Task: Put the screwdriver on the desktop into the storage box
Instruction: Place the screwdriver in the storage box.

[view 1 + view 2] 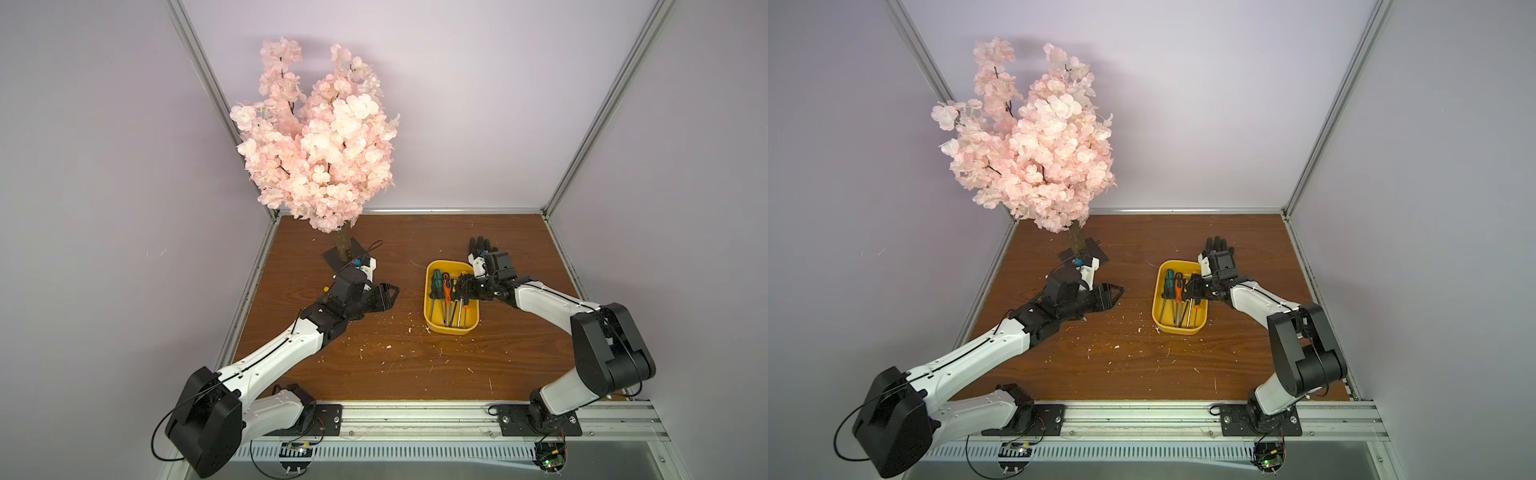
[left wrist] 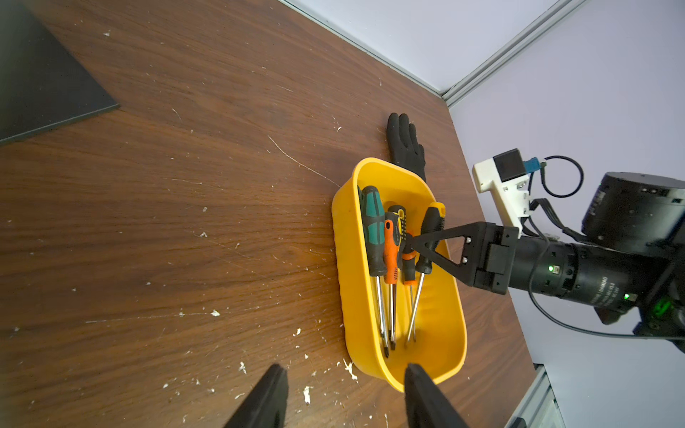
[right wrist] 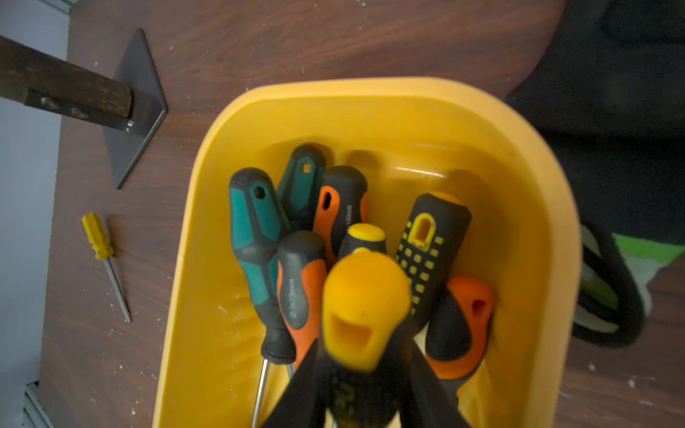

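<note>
Though blurred, one orange screwdriver (image 3: pixel 343 207) seemingly reads "100mm".

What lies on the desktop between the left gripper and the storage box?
Only bare desktop, nothing else; both top views show the gap between left gripper and storage box.

Your desk (image 1: pixel 374 374) is brown wood grain, peppered with white flecks (image 1: pixel 388 346). On it right now: the yellow storage box (image 1: pixel 451 329) right of centre, and a black glove (image 1: pixel 480 245) that looks to touch its far end. The tree's black base plate (image 1: pixel 332 258) sits far left, with a small yellow screwdriver (image 3: pixel 97 235) lying near it, clear of the box.
</note>
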### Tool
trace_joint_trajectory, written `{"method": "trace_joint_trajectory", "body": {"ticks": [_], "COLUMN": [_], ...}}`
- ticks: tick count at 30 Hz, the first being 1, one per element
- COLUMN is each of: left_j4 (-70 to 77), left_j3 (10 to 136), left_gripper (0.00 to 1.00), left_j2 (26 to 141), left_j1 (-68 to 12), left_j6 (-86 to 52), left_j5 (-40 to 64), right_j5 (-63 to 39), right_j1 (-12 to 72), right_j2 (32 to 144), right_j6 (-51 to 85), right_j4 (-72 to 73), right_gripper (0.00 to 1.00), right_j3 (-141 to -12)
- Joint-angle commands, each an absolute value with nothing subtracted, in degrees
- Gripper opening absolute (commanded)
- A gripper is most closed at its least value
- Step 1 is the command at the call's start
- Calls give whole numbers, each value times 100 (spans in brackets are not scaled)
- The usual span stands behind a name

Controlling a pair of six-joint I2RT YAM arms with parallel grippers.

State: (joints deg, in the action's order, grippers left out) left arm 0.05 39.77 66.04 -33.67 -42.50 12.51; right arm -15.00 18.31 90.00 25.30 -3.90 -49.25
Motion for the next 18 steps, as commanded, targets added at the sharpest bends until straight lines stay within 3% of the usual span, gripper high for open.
{"method": "trace_joint_trajectory", "body": {"ticks": [1,18], "left_j4": [-66,-139], "left_j3": [3929,4131], "left_gripper": [54,54], "left_j2": [6546,6966], "left_j1": [-3375,-3098], "left_j6": [-4302,-4418], "left_j5": [1136,1096], "right_j5": [-1314,-1443], "right_j1": [1815,1818], "right_j2": [8923,8058], "right_j6": [2419,2426], "right_j4": [-496,-600], "right_gripper": [42,48], "right_j3": [-5031,-5150]}}
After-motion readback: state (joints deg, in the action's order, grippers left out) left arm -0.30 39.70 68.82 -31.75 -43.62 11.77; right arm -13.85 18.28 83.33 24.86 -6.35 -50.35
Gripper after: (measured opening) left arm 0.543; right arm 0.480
